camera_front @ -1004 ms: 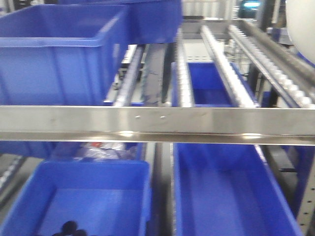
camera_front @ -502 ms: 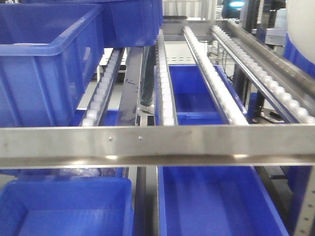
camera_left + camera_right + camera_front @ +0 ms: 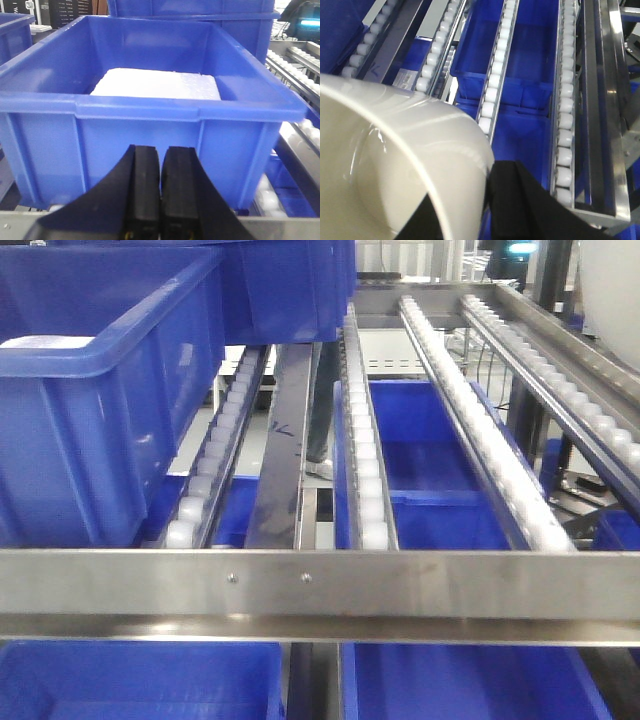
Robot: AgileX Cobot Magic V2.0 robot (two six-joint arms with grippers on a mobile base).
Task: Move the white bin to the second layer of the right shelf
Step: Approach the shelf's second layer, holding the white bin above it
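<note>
1. Writing: none readable; small label (image 3: 406, 77) on a rail, too blurred.
2. White bin (image 3: 395, 165) gripped at its rim by right end effector (image 3: 490, 210), above roller lanes (image 3: 495, 80).
3. Left end effector (image 3: 161, 187) pressed closed, empty, facing blue crate (image 3: 145, 125).
4. Open lanes behind front rail (image 3: 320, 585).
</note>
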